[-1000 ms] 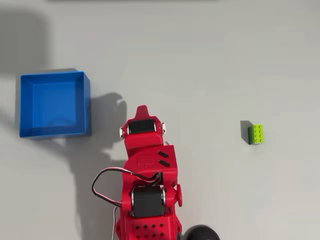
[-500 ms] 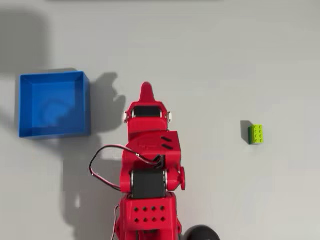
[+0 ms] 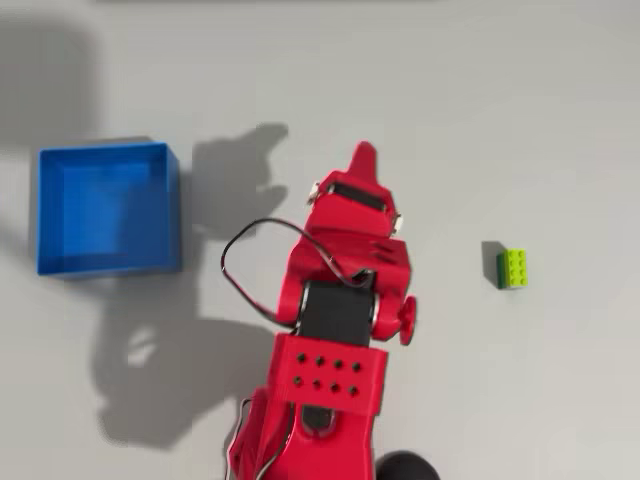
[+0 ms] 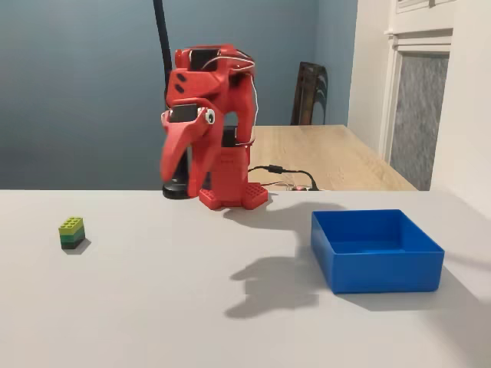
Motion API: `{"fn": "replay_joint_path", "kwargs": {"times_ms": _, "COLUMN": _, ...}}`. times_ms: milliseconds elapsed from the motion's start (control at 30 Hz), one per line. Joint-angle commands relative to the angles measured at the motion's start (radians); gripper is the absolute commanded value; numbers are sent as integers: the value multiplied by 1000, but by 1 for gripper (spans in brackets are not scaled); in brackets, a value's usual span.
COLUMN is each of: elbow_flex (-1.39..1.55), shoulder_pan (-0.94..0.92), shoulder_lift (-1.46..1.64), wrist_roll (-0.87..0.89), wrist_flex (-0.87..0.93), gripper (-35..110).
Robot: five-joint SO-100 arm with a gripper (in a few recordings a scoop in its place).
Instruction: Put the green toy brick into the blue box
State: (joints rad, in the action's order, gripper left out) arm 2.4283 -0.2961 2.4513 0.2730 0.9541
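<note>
- Since the frame a second before, the red arm [image 3: 335, 300] had swung in the overhead view from pointing straight up the picture to leaning toward the right, its claw [image 3: 362, 157] now nearer the brick's side.
- Neither the brick nor the box had shifted in that time.
- The claw [image 4: 175, 157] hung raised above the desk [image 4: 192, 307] in the fixed view, its fingers open with nothing between them.
- The green toy brick [image 3: 514, 268] sat studs-up on the desk at the right of the overhead view, well apart from the claw.
- In the fixed view the green toy brick [image 4: 71, 232] lay at the left.
- The blue box [image 3: 108, 209] stood open at the left of the overhead view, and the blue box [image 4: 376, 251] at the right of the fixed view, its floor bare.
</note>
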Motion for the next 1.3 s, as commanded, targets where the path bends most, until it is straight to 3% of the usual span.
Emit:
{"fn": "replay_joint_path", "kwargs": {"times_ms": 0, "elbow_flex": -147, "shoulder_pan": -81, "shoulder_lift": -51, "wrist_roll": 52, "wrist_flex": 49, "gripper": 29}}
{"fn": "replay_joint_path", "kwargs": {"times_ms": 667, "elbow_flex": -268, "shoulder_pan": -518, "shoulder_lift": -328, "wrist_roll": 101, "wrist_flex": 130, "gripper": 29}}
{"fn": "replay_joint_path", "kwargs": {"times_ms": 1267, "elbow_flex": -379, "shoulder_pan": -676, "shoulder_lift": -569, "wrist_roll": 103, "wrist_flex": 28, "gripper": 33}}
